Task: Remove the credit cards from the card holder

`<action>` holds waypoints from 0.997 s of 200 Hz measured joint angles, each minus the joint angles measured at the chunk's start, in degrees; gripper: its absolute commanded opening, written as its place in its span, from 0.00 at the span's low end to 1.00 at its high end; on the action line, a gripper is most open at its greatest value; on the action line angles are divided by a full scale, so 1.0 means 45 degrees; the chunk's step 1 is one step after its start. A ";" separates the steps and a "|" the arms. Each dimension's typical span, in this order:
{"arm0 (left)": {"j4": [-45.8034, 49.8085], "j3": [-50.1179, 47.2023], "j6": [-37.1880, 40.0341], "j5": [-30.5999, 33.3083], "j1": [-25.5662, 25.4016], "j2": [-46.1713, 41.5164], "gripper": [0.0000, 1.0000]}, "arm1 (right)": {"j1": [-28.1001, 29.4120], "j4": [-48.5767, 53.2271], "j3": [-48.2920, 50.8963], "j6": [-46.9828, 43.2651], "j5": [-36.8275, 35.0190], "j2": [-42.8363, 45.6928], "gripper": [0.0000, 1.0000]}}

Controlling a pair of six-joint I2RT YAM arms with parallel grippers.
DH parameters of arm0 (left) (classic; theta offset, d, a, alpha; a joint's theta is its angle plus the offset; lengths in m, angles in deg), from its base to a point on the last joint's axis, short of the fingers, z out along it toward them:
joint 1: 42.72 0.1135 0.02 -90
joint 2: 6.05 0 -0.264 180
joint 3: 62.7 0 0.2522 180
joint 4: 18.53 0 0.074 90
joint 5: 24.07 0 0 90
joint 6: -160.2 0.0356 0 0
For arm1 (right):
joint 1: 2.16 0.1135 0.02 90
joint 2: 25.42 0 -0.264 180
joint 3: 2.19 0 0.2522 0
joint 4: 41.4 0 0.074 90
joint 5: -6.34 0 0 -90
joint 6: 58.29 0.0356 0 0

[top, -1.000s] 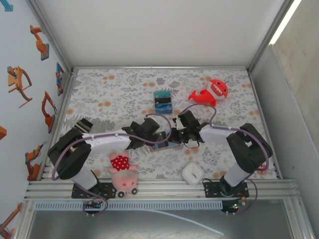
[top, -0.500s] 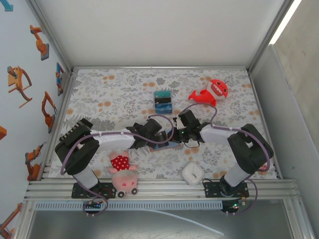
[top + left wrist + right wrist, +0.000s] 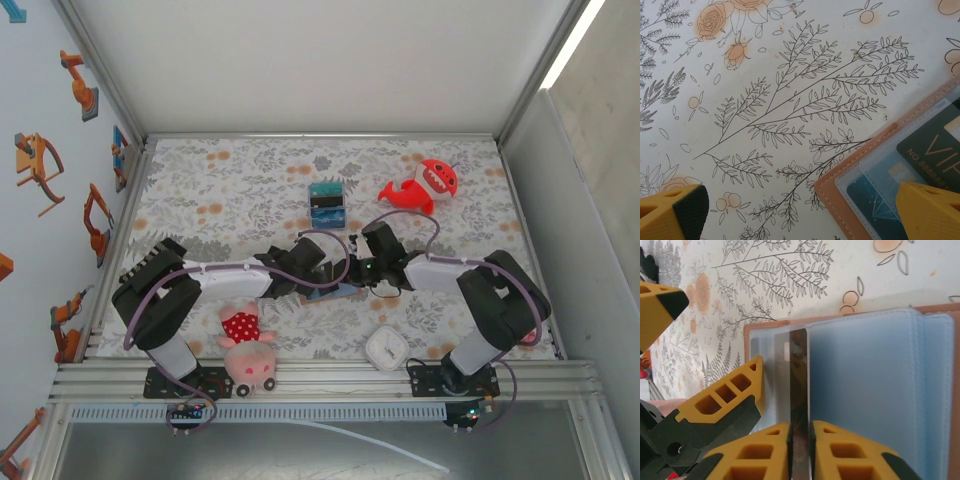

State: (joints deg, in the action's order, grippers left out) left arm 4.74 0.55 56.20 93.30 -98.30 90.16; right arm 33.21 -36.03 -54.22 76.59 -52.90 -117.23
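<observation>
The tan card holder (image 3: 335, 292) lies open mid-table, between both grippers. My left gripper (image 3: 322, 274) is open wide above its left end. In the left wrist view the left gripper (image 3: 802, 215) straddles the holder's leather corner (image 3: 840, 186), one yellow fingertip (image 3: 932, 212) over a clear sleeve. That sleeve holds credit cards, one dark (image 3: 935, 145) and one teal (image 3: 867, 197). My right gripper (image 3: 800, 442) is slightly open around a thin dark credit card (image 3: 799, 375) seen edge-on. The card stands up between the blue-grey sleeves (image 3: 865, 380). The left gripper's finger (image 3: 722, 397) is close beside it.
A teal-black-blue striped box (image 3: 327, 203) and a red shark toy (image 3: 425, 185) sit behind the holder. A pink pig plush (image 3: 245, 345) and a white square clock (image 3: 385, 347) lie near the front edge. The flowered cloth (image 3: 220, 190) is bare at back left.
The left arm has moved slightly, bringing its open gripper a little lower over the holder. The right gripper has barely shifted.
</observation>
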 measured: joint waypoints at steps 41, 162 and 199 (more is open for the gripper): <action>0.0049 0.0034 -0.0092 0.0005 0.0000 0.0024 0.97 | 0.0000 -0.1545 0.0185 0.0685 0.0607 -0.0617 0.09; 0.0097 0.0034 -0.0146 0.0087 0.0000 0.0005 0.97 | -0.0107 0.0374 0.0083 -0.0350 -0.0554 0.0690 0.00; 0.0413 0.0034 -0.0131 0.0325 0.0000 -0.0170 0.97 | -0.0146 0.1724 0.0015 -0.1020 -0.1287 0.1763 0.00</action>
State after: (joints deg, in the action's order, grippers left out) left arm 6.60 0.71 55.61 94.77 -98.30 89.39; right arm 32.56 -28.27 -54.15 72.00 -58.69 -109.30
